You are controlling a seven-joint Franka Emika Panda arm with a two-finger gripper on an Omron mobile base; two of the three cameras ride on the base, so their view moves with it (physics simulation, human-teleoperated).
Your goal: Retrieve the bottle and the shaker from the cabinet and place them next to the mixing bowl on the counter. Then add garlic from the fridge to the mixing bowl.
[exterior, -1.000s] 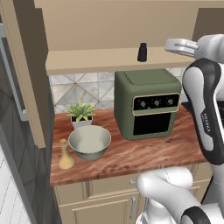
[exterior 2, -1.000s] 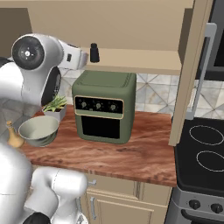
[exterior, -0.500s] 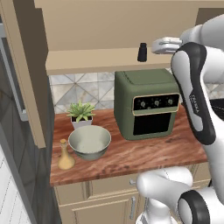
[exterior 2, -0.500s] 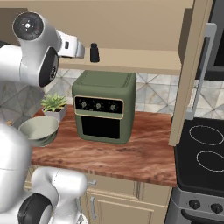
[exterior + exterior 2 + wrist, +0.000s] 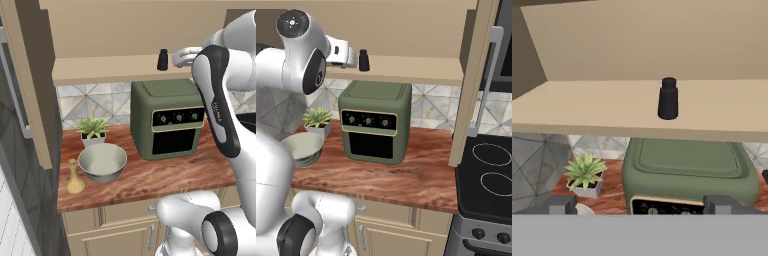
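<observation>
A small black shaker stands upright near the front edge of the open cabinet's shelf. My gripper is open at shelf height, just short of the shaker and pointing at it, with nothing between its fingers. On the counter below, a tan bottle stands just left of the pale mixing bowl. The garlic is out of view.
A green countertop oven sits under the shelf, with a potted plant behind the bowl. Open cabinet doors hang at both sides. A black stovetop lies to the right.
My hand has moved along the shelf front toward the shaker, with its jaws still wide. The shaker, bottle and bowl have not moved.
</observation>
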